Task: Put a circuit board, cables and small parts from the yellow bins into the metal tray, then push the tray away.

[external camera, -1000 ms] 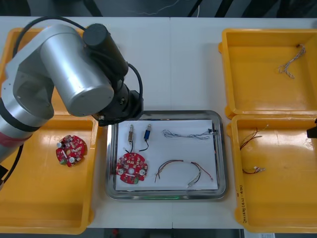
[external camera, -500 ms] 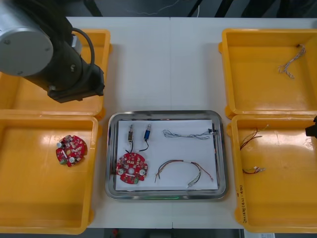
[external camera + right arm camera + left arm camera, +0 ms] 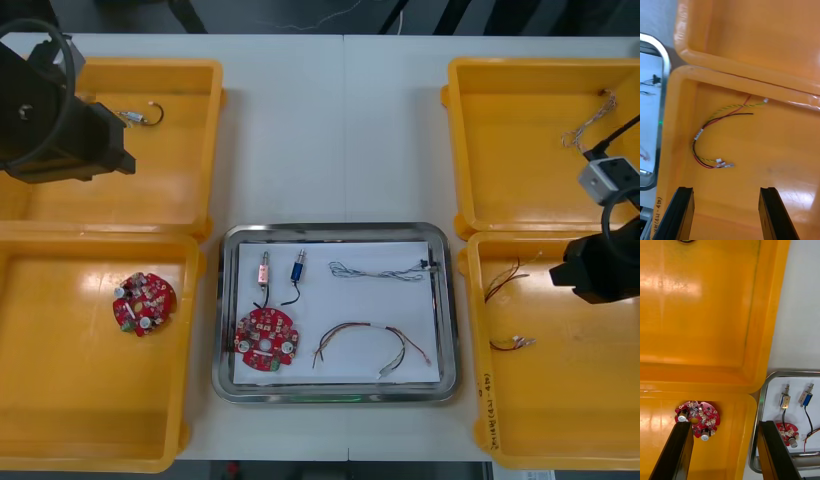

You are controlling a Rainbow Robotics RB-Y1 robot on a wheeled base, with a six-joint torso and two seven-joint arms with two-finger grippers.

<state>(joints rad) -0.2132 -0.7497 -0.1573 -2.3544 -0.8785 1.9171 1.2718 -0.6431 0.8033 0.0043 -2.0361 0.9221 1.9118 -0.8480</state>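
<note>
- At the tabletop's centre, the metal tray (image 3: 448, 300) lies between the yellow bins (image 3: 212, 150), white inside and not yet pushed away.
- Tray contents, counted: one circuit board (image 3: 266, 340), two small metal parts (image 3: 264, 270), one thin light grey cable (image 3: 380, 271) and one red and yellow cable (image 3: 370, 345).
- Left in the bins: one spare board (image 3: 144, 302) in the near left bin, one hooked metal part (image 3: 140, 115) in the far left, one twisted cable (image 3: 585, 130) in the far right, and one loose cable (image 3: 505, 280) in the near right.
- The right hand (image 3: 726, 189) hovers over the near right bin, fingers wide apart and empty, with the loose cable just ahead of them.
- The left hand (image 3: 725, 423) hangs over the far left bin, also wide and empty.
- Judgement: loading looks nearly done, and the right hand seems placed for one more cable. The next move calls for a descent that straddles a single strand. The push remains outstanding.
</note>
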